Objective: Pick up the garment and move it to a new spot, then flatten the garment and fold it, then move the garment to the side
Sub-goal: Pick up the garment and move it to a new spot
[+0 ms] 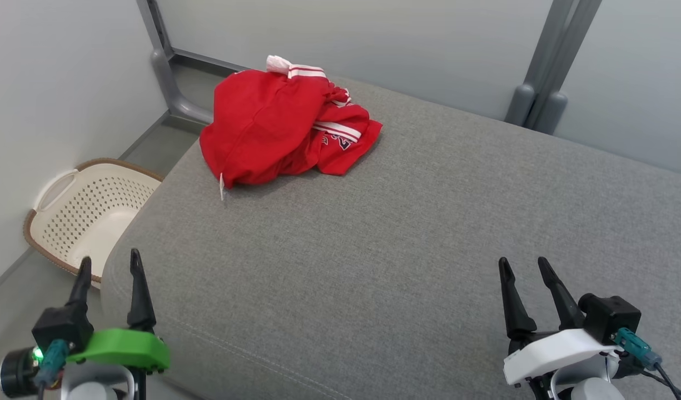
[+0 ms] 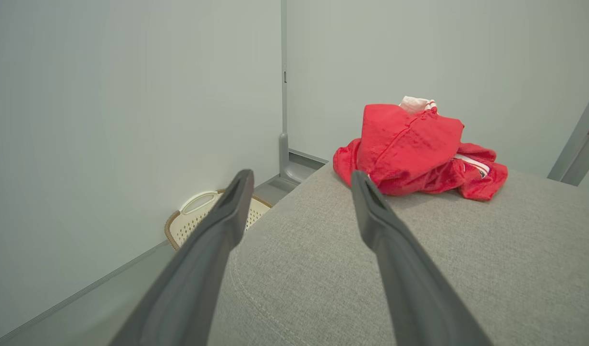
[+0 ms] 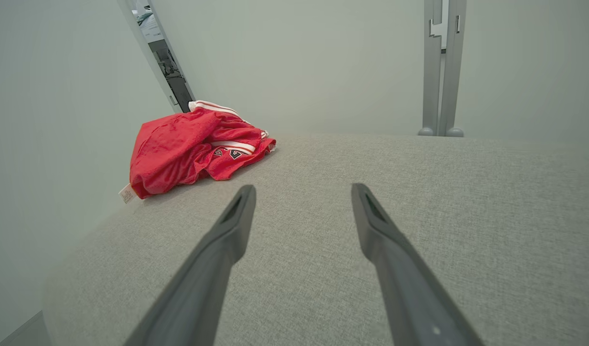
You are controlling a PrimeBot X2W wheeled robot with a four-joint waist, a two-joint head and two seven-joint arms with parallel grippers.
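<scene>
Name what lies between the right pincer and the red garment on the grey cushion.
Only bare grey cushion. In the head view, the stretch from the open right pincer to the red garment carries nothing, and the right wrist view agrees.

Cream perforated basket (image 1: pixel 90 210) on the floor (image 1: pixel 15 303) beside a grey upholstered surface (image 1: pixel 401 250), pale partition walls (image 1: pixel 374 44) behind
</scene>
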